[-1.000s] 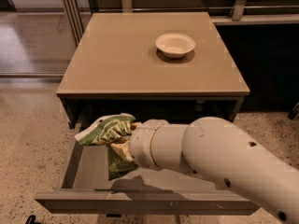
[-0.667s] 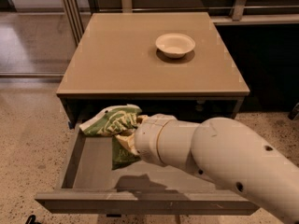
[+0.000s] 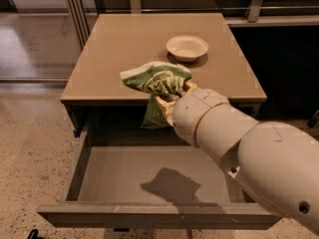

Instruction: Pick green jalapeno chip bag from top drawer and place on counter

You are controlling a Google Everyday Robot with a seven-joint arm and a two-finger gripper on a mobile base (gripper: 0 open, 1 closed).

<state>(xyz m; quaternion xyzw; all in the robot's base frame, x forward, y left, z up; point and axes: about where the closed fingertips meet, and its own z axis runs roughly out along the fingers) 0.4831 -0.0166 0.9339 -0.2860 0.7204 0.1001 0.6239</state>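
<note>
The green jalapeno chip bag hangs crumpled in the air at the counter's front edge, above the back of the open top drawer. My gripper is shut on the bag, its fingers mostly hidden behind the bag and my white wrist. My big white arm comes in from the lower right over the drawer. The drawer is pulled out and its flat bottom is bare, with the arm's shadow on it. The counter is the tan tabletop behind.
A shallow white bowl sits on the counter at the back right. Speckled floor lies to the left. A dark cabinet front stands to the right, and metal rails run behind the counter.
My gripper has lifted the bag up out of the drawer to the level of the counter's front edge and moved it right. The drawer is now empty.
</note>
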